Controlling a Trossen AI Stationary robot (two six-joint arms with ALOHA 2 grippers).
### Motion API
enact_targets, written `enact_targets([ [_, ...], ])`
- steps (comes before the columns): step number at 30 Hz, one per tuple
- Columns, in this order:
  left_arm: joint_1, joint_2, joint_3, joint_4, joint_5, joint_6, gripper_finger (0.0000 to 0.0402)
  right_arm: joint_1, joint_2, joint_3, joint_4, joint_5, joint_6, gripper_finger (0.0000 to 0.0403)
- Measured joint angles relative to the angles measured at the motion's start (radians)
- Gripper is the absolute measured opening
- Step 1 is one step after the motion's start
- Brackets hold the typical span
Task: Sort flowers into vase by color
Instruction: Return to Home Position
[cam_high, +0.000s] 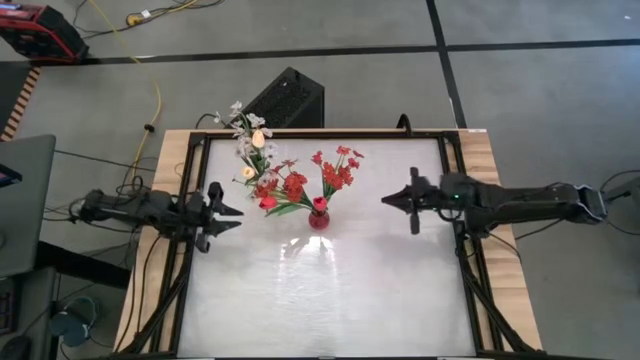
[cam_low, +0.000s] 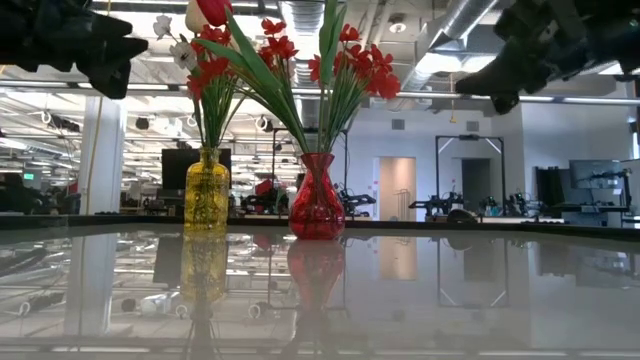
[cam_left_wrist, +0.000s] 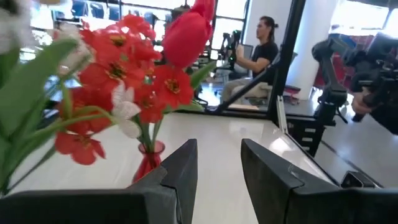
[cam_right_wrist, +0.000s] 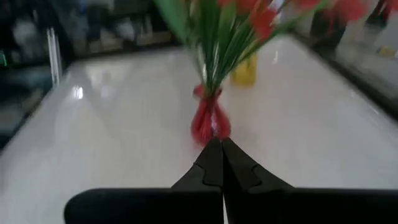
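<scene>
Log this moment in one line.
left end effector open, empty | right end effector shut, empty | flowers in red vase, yellow vase

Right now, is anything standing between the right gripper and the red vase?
Nothing visible. The right gripper, shut, hangs off to the side of the red vase with only bare table between them. The left gripper waits open on the other side.

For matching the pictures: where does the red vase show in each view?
High view: the red vase stands a little above the table's middle.
Low view: the vase is at centre, just right of the yellow vase.
Left wrist view: the vase is beyond the near red flowers, partly hidden.
Right wrist view: the vase is dead ahead, yellow vase behind it.
Shared landmark: the white table it stands on.
</scene>
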Motion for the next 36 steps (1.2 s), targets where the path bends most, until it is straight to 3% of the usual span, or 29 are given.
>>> enact_targets([
  [6,0.015,-0.027,0.0,-0.053,0.002,-0.026,0.0112,0.0,-0.112,-0.155,0.22,0.029,0.017,0.0017],
  [14,0.015,-0.031,-0.001,-0.049,0.021,-0.049,0.0112,0.001,-0.256,-0.265,0.214,0.026,0.03,0.0017],
  [21,0.015,-0.03,-0.091,0.069,0.054,-0.1,0.0112,0.0,-0.395,-0.345,0.216,0.025,0.033,0.0017],
  [26,0.015,-0.031,-0.097,0.063,0.06,-0.121,0.0112,0.0,-0.476,-0.388,0.199,0.025,0.058,0.0019],
  [36,0.015,-0.023,-0.146,0.13,0.077,-0.154,0.0112,0.004,-0.498,-0.388,0.177,0.019,0.023,0.0026],
])
